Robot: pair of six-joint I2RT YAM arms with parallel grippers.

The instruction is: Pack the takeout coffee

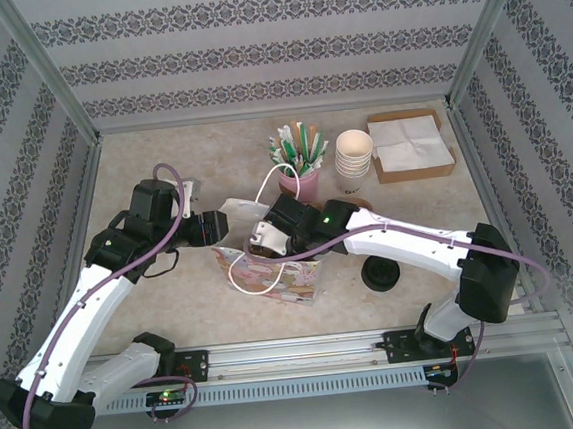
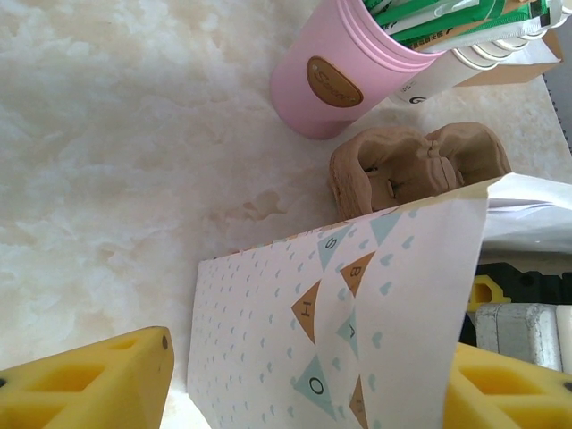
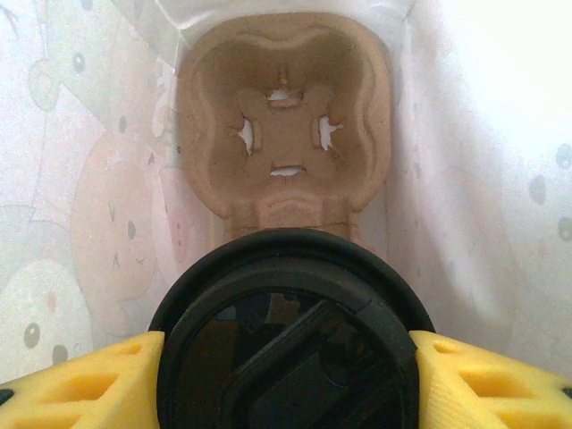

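So the right gripper (image 3: 286, 384) had its yellow fingers clamped on the black-lidded takeout coffee cup (image 3: 288, 304). It was down inside the patterned paper gift bag (image 1: 284, 280), with the brown pulp cup carrier (image 3: 284, 134) at its 12 o'clock. The left gripper (image 2: 313, 366) sat wide, straddling the bag's wall. A pink plastic tumbler (image 1: 302, 181) stood at the bag's 12 o'clock.

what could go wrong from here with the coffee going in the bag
The right claw pinches the coffee cup near its lid, so the lid could pop loose. The cup is over a socket of the tray but could miss it and tip. The thin bag wall could fold inward.
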